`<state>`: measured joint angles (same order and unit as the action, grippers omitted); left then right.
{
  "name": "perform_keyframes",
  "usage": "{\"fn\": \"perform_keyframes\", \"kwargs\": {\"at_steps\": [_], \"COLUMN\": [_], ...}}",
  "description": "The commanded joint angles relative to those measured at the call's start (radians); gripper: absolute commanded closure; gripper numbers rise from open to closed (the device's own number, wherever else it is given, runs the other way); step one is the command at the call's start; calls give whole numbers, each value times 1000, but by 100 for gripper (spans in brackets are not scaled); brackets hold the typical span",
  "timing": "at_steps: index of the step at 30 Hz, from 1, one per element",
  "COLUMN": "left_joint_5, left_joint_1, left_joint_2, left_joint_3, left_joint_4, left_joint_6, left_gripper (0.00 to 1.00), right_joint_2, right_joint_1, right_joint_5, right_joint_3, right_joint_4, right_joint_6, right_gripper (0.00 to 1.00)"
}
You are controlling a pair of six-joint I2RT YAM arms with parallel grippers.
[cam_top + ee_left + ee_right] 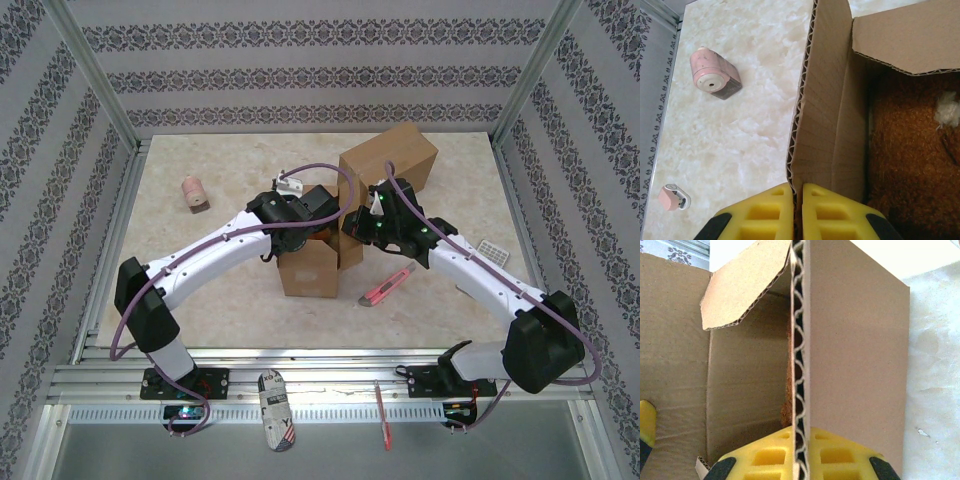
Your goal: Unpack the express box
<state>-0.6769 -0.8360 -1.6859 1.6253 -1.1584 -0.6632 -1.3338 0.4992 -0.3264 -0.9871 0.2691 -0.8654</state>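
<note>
Left gripper (797, 194) is pinched down tight on the corrugated edge of the left flap (825, 105), with basically no gap between the yellow fingers (767, 215). Right gripper (801, 437) is doing the same on its side, clamped flat on the right flap (855, 355), with the cardboard edge running straight up out of the jaws. So both hands are full of cardboard and neither is holding any contents.

The express box (308, 270) sits mid-table right between the two wrists. Both flaps stand up from its top, and their long edges run away from the fingers.

What matters for the next move: the brown fuzzy filling (910, 155) lies inside the box, just past the inner face of the left flap, with a white tuft (947, 107) sitting in it. I can't tell what's actually packed in there. The opening is between the two held flaps, so I'd guess they get spread outward first. The left arm looks closer to the filling, but it'd have to let go to reach in.

Off the box's left side, well apart, is a pink pencil sharpener (715, 75). A pink box cutter (388, 287) lies just off the box's right side.
</note>
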Motion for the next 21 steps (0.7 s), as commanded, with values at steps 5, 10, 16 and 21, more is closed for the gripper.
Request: {"fn": "perform_keyframes", "kwargs": {"at_steps": [5,10,16,21], "left_joint_5": [78,219,389,520], "left_joint_1": [34,33,32,34], "left_joint_2": [111,173,175,117], "left_joint_3": [-70,-58,47,134], "left_joint_4": [47,167,249,301], "left_joint_6": [130,252,446,652], "left_gripper": [64,38,28,34], "right_joint_2": [28,28,24,13], "right_joint_1": [-28,-31,-36,-42], "right_joint_5": [22,-13,-43,-66], "right_joint_3": [10,-19,-56,-62], "right_joint_4": [6,8,50,63], "right_joint_6": [32,71,110,120], "right_gripper": [100,100,100,100]}}
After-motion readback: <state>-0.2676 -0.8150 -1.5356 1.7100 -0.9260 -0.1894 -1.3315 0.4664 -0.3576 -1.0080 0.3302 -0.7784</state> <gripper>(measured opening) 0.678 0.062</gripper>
